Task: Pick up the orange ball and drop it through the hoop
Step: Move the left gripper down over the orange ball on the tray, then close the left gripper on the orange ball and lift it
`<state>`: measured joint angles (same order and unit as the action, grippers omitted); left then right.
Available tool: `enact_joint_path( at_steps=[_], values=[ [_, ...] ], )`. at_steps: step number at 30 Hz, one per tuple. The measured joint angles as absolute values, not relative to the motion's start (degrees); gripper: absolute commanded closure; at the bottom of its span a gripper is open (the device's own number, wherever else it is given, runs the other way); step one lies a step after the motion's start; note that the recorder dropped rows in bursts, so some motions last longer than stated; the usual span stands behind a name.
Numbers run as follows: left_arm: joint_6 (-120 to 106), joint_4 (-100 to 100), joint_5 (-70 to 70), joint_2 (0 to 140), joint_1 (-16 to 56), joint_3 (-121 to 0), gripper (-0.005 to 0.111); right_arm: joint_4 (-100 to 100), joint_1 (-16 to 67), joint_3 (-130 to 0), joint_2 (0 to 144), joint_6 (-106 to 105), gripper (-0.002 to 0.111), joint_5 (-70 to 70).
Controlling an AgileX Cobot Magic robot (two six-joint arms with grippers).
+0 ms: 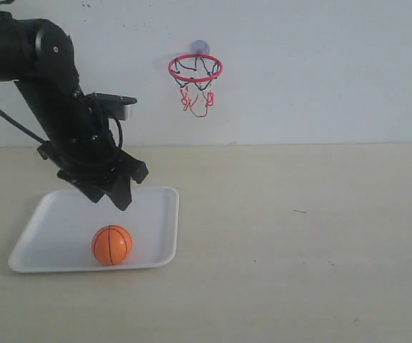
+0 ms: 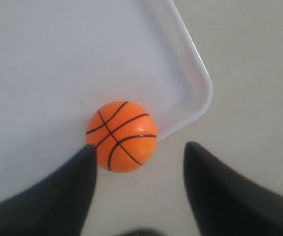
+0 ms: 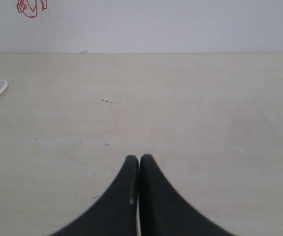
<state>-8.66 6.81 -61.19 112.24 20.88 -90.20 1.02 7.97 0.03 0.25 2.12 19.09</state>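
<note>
Left claw (image 1: 111, 201) hanging spread open, tilting down over white tray (image 1: 48, 214) | orange ball (image 1: 111, 245) lying in tray near front rim | right claw (image 3: 139, 158) hovering clenched over worktop (image 3: 205, 108) | hoop (image 1: 195, 68) hanging on wall (image 1: 320, 71)

The orange ball (image 1: 111, 245) sits in the tray (image 1: 48, 230); the hoop (image 1: 195, 68) hangs high.

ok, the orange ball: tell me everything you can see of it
The orange ball is a small toy basketball, bright orange with thin black seam lines. It is smooth with a slight sheen and looks like rubber or plastic. It appears round and undamaged. It rests in the white tray, close to the front rim near one corner. The left gripper hangs open above it, not gripping it.
</note>
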Motion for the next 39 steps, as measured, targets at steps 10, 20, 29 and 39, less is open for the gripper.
enact_joint_path(
  at_steps=[10, 20, 29, 39],
  values=[
    [-1.7, 1.5, -60.9, 115.9, 21.0, -90.2, 0.025, 1.0, 8.0, 0.0, 0.2, 2.1, 0.109, 19.1],
    [-1.6, 1.7, -61.3, 120.9, 21.0, -90.2, 0.025, 1.0, 8.0, 0.0, 0.2, 2.1, 0.109, 19.1],
    [-1.6, 7.5, -59.7, 123.7, 21.0, -90.2, 0.032, 1.0, 8.0, 0.0, 0.2, 2.1, 0.109, 19.1],
    [-1.6, 7.7, -59.3, 123.7, 21.0, -90.3, 0.068, 1.0, 8.0, 0.0, 0.2, 2.1, 0.109, 19.1]
  ],
)
